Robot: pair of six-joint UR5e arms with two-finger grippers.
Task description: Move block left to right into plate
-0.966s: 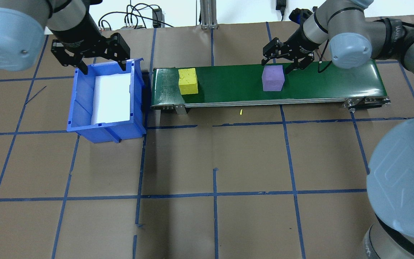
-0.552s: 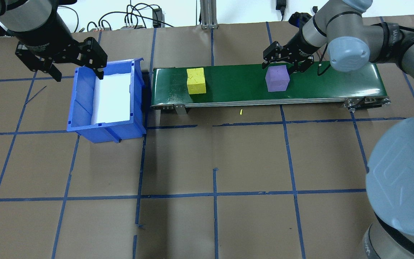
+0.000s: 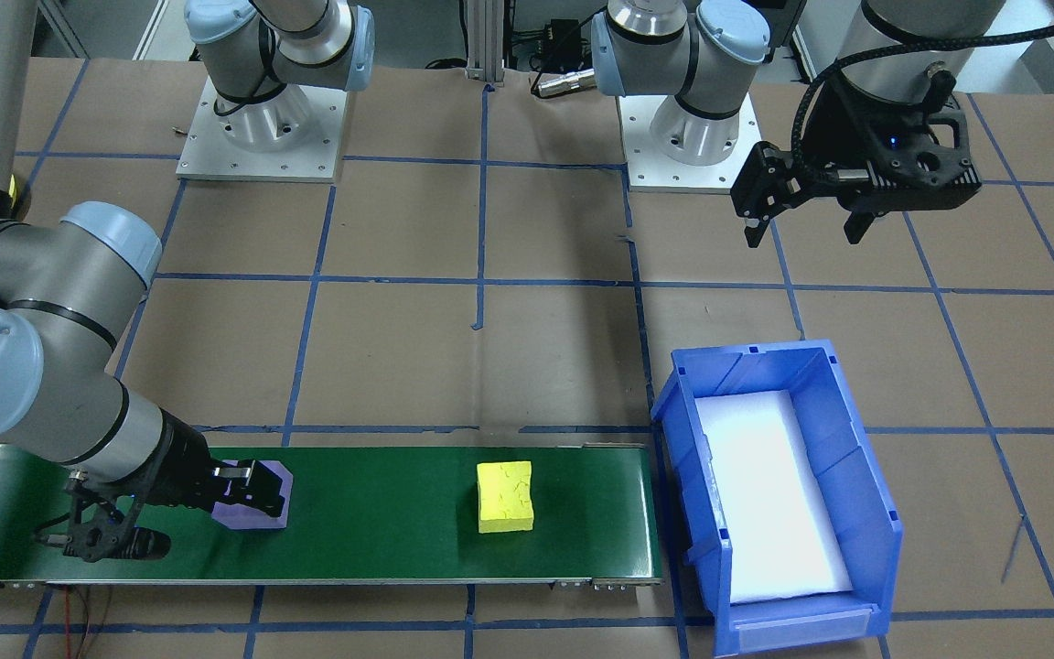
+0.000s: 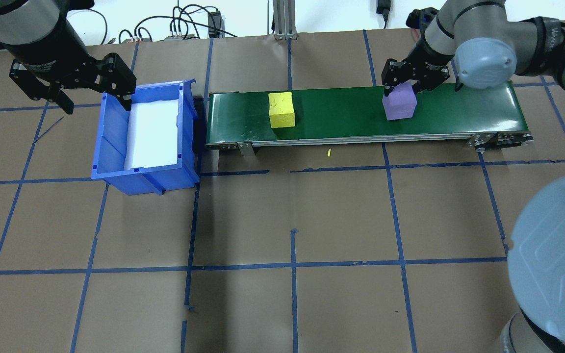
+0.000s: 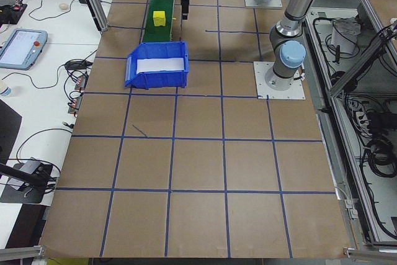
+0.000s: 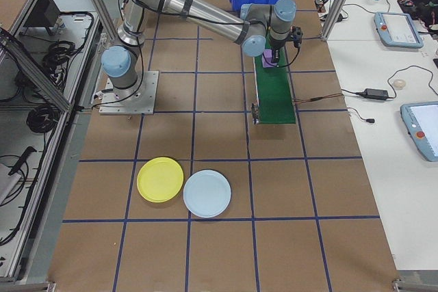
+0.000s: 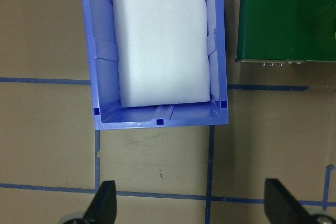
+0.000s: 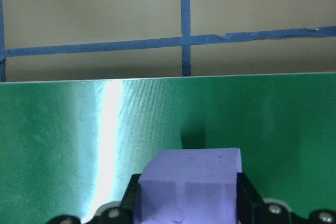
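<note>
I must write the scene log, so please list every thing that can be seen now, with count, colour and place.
purple block: 1, purple, on the belt's right part in the overhead view, between the right gripper's fingers
yellow block: 1, yellow, on the belt, left of the middle in the overhead view
belt: 1, green, far side of the table
bin: 1, blue, white sheet inside, beside the belt's left end
yellow plate: 1, yellow, on the table past the belt's right end
pale plate: 1, pale blue, touching the yellow plate
left gripper: 1, black, open, high above the table, just in front of the bin's near edge
right gripper: 1, black, shut on the purple block
</note>
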